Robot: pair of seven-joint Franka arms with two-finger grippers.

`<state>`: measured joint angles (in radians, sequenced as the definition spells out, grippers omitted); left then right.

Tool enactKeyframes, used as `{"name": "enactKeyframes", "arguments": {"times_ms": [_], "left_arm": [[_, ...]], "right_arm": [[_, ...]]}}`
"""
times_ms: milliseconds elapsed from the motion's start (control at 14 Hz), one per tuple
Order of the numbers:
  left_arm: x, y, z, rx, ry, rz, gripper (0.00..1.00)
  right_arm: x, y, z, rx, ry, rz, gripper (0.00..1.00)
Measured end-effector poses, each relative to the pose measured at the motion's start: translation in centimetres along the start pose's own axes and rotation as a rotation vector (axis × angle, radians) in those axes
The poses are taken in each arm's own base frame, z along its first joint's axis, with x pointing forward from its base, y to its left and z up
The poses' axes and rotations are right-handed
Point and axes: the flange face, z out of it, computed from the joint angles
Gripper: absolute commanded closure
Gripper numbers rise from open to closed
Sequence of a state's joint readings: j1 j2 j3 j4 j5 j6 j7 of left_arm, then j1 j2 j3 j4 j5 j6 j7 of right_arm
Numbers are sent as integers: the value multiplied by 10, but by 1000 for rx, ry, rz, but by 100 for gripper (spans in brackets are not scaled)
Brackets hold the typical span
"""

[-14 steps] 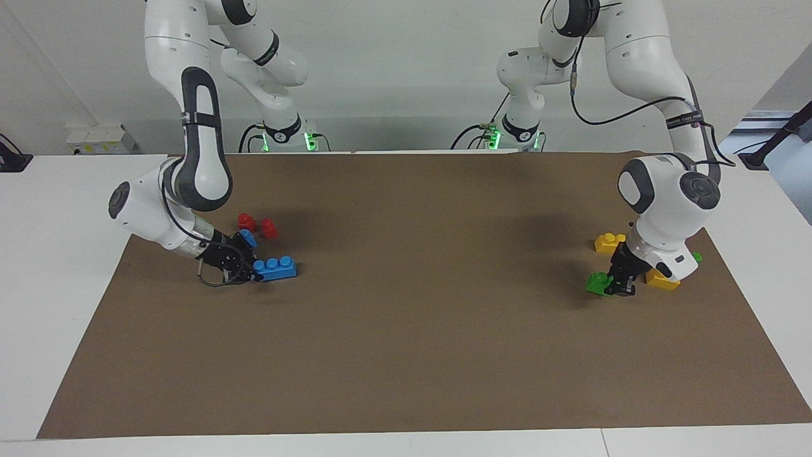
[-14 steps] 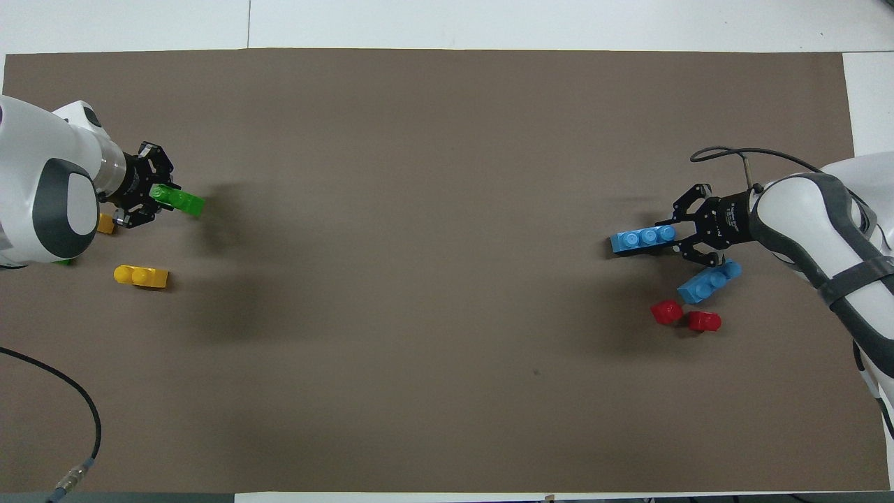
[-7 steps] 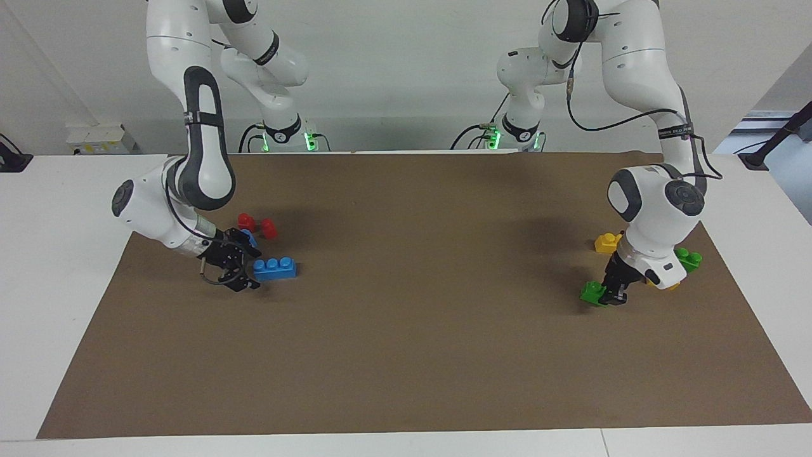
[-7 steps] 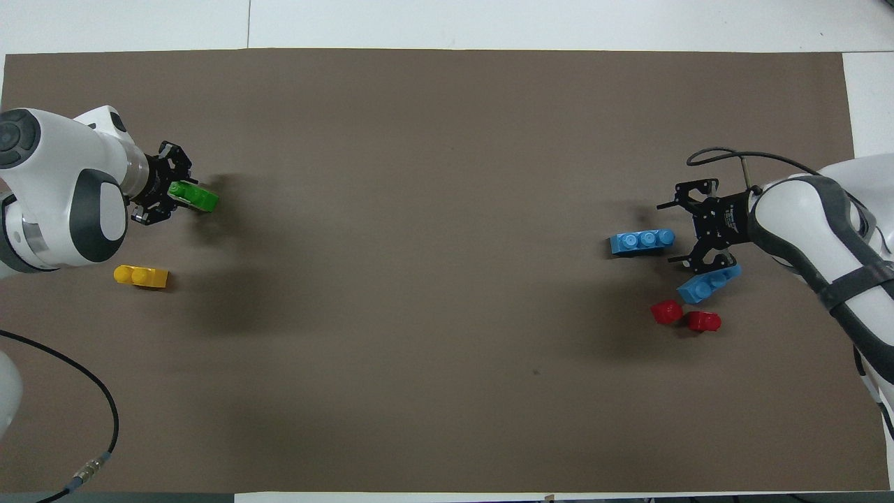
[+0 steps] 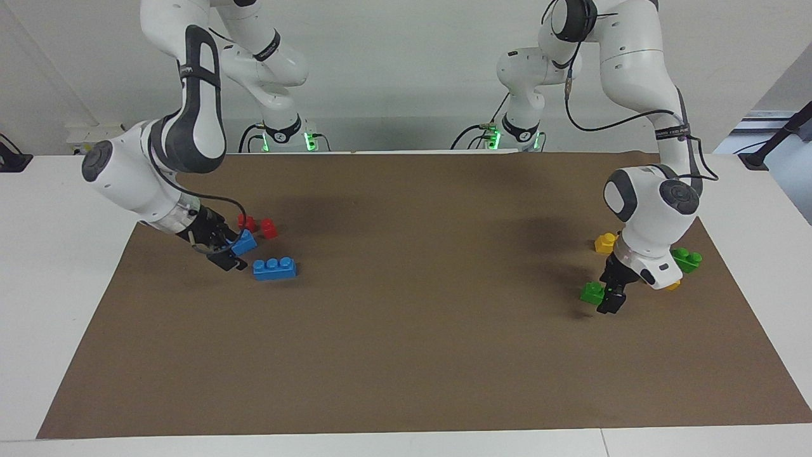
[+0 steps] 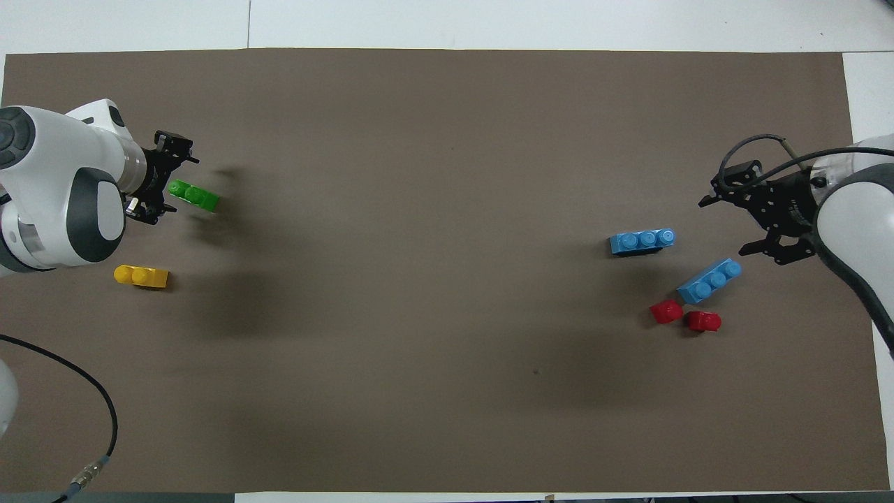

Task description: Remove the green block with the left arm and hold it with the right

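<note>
The green block [image 5: 592, 292] lies on the brown mat [image 5: 406, 355] at the left arm's end; it also shows in the overhead view [image 6: 193, 195]. My left gripper [image 5: 613, 299] is open, low over the mat, with its fingertips [image 6: 183, 149] on either side of the block's end and not clamping it. My right gripper [image 5: 229, 260] is open and empty, raised over the mat near two blue bricks; in the overhead view [image 6: 726, 223] it is beside them.
A darker green brick [image 5: 687, 259] and a yellow brick [image 5: 606, 241] lie beside the left arm's wrist. Two blue three-stud bricks [image 5: 274, 268] [image 5: 243, 242] and two red pieces [image 5: 269, 228] lie at the right arm's end.
My left gripper was shut on the green block and has opened and let it go. My right gripper has opened, left the blue brick and risen away from it.
</note>
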<state>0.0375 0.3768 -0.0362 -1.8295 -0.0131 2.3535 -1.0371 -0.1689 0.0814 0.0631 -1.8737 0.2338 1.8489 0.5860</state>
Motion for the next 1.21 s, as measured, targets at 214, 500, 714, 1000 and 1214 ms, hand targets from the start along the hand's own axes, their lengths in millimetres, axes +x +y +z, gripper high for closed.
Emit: {"name": "enactKeyframes", "arguments": {"times_ms": [214, 500, 714, 1000, 1214], "left_arm": [[-2, 0, -40, 1, 2, 79, 0], [-8, -8, -108, 72, -21, 295, 0], [-15, -18, -165, 83, -34, 494, 0], [-33, -39, -222, 101, -64, 733, 0], [-50, -57, -247, 142, -128, 873, 0]], "right_arm": [[-28, -1, -72, -80, 74, -292, 0], [-61, -3, -145, -170, 133, -602, 0], [-62, -7, -149, -189, 132, -634, 0], [-55, -11, -138, -197, 111, -635, 0], [-54, -10, -137, -203, 112, -635, 0]]}}
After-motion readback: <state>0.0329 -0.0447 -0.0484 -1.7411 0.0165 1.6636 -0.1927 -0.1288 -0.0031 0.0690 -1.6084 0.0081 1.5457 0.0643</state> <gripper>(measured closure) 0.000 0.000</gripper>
